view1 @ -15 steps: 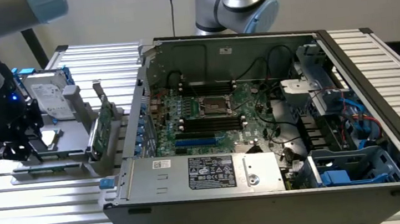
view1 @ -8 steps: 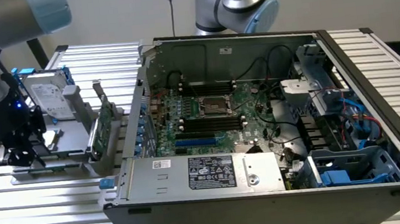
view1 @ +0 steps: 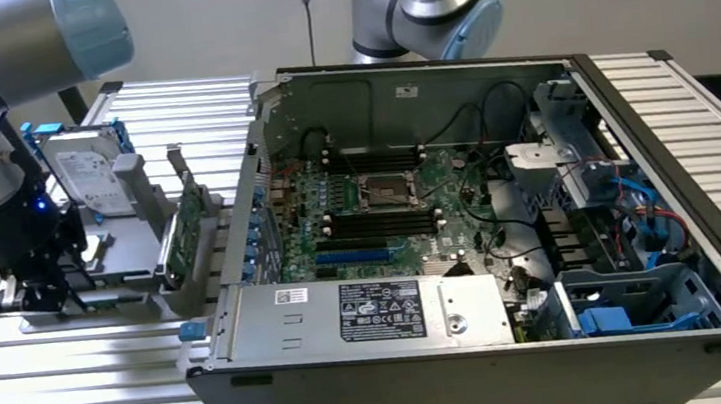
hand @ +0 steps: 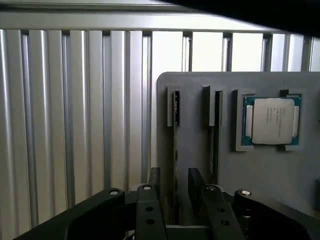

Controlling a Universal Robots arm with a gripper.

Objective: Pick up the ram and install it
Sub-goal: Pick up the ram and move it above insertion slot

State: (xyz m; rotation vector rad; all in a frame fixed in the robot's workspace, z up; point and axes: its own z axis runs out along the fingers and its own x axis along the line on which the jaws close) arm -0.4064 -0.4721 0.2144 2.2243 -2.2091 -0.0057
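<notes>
**A:** Where is the ram (hand: pixel 175 140)?

**B:** It stands on edge in a narrow slot of the grey holder (hand: pixel 260 170), the slot nearest one side edge of the holder. The holder sits on the slatted table (hand: pixel 75 125), near the table's edge at the exterior view's left and close beside the open computer case (view1: pixel 404 97).

**A:** And the gripper (hand: pixel 174 172)?

**B:** It is down over that slot with its jaws spread, one finger facing each flat side of the stick. A gap shows on both sides, so nothing is pinched yet.

**A:** How should this grasp be done well?

**B:** I'd centre the stick between the fingers so both meet it together. If one lands first, it would likely lever the stick against the slot wall. The grip belongs square on the flat faces and clear of the neighbouring slot (hand: pixel 215 130), which seems to carry a second stick.

**A:** What are the materials like?

**B:** The ram is a thin, stiff, greenish board. Edge-on it is a mere sliver, with something dark at its far end. The holder is matte grey, probably plastic, with raised lips framing each slot. A square processor (hand: pixel 272 120) with a dull metal lid lies in a recess of it. The table is ribbed, pale, glossy aluminium. The fingers (hand: pixel 152 185) are black and blocky, with bright screw heads behind them.
</notes>
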